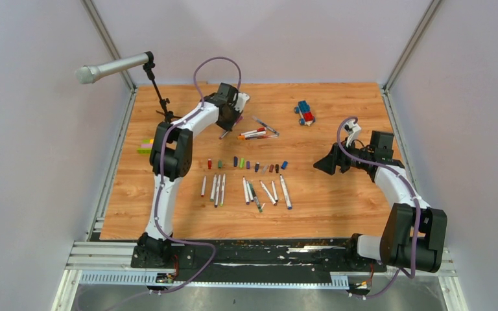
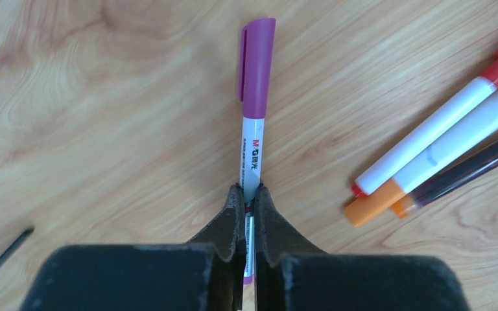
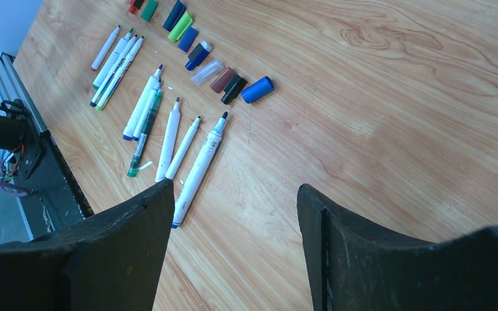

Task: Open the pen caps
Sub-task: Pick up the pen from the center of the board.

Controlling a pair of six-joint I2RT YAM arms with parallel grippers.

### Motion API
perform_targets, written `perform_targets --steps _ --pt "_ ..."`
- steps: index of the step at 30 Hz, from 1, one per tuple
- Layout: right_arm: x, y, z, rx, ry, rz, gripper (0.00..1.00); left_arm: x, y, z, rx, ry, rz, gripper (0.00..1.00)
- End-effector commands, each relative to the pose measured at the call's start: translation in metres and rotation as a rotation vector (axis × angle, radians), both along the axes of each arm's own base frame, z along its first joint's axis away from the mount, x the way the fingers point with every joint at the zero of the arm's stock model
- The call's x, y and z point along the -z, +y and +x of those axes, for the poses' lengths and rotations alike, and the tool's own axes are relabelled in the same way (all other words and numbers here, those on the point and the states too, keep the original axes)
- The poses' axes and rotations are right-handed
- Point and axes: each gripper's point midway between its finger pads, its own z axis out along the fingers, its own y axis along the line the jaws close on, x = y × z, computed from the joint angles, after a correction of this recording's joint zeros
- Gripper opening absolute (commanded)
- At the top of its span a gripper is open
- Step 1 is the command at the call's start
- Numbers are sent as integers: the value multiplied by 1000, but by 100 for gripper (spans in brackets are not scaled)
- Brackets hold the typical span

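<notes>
left gripper (image 2: 249, 194) clamped on purple-capped pen (image 2: 254, 139); right gripper (image 3: 235, 188) wide open above table (image 3: 395, 97)

Left arm stretched far forward, elbow raised, wrist pitched down. Left gripper (image 2: 248, 191) jaws pinched tight on barrel of purple-capped pen (image 2: 252, 149), tips low at surface. Right arm bent at elbow, forearm pointing inward to centre. Right gripper (image 3: 233, 194) hovers, jaws wide apart.
</notes>
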Motion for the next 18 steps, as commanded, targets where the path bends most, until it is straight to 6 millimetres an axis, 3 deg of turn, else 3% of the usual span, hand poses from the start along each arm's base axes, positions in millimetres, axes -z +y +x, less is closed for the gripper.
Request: perform_targets --steps 1,5,11,18 --pt "-18 0 7 -25 -72 1 70 9 38 -19 -128 28 109 0" --pt "-19 0 7 -27 -73 3 70 -12 42 -18 -175 -55 74 0" --pt "-19 1 6 -30 -73 4 70 -59 30 -17 -191 -187 -73 0" --pt "-20 3 4 -43 -75 18 69 -100 18 -22 -212 -275 -219 0"
